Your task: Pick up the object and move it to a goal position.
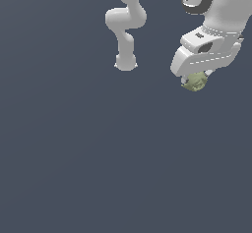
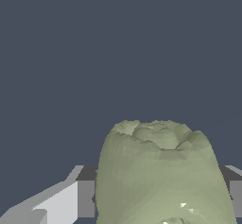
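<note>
The object (image 1: pixel 196 82) is a small lumpy pale olive-green lump with a mottled surface. In the exterior view it sits right under the white gripper (image 1: pixel 195 81) at the upper right, raised off the grey floor. The gripper is shut on it, with the fingers mostly hidden behind the hand and the lump. In the wrist view the object (image 2: pixel 160 171) fills the space between the two fingers (image 2: pixel 85 197), which press against its sides.
The arm's white base and lower links (image 1: pixel 125 25) stand at the top middle of the exterior view. A flat dark grey floor (image 1: pixel 98 153) spreads all around.
</note>
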{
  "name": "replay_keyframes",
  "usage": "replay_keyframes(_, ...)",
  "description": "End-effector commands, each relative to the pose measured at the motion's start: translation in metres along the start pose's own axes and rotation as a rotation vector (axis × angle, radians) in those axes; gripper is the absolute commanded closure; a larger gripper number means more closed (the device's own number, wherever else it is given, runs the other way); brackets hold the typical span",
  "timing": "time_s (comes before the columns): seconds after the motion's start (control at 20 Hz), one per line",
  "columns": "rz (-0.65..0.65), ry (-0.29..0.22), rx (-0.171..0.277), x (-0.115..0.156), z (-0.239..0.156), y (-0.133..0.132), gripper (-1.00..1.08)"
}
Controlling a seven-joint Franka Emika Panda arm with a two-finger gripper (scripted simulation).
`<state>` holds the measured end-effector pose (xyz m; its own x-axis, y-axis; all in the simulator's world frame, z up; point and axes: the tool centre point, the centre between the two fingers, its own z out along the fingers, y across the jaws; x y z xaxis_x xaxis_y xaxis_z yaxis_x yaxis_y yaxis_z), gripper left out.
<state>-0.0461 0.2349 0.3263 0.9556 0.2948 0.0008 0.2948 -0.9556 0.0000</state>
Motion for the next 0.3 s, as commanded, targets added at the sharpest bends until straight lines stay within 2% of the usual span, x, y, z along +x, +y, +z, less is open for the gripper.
replay_keyframes(0.0, 0.001, -0.001, 0.000, 0.0014, -0.0040, -0.0037, 1.08)
replay_keyframes(0.25, 0.001, -0.001, 0.000, 0.0022, -0.0035, -0.0030, 1.08)
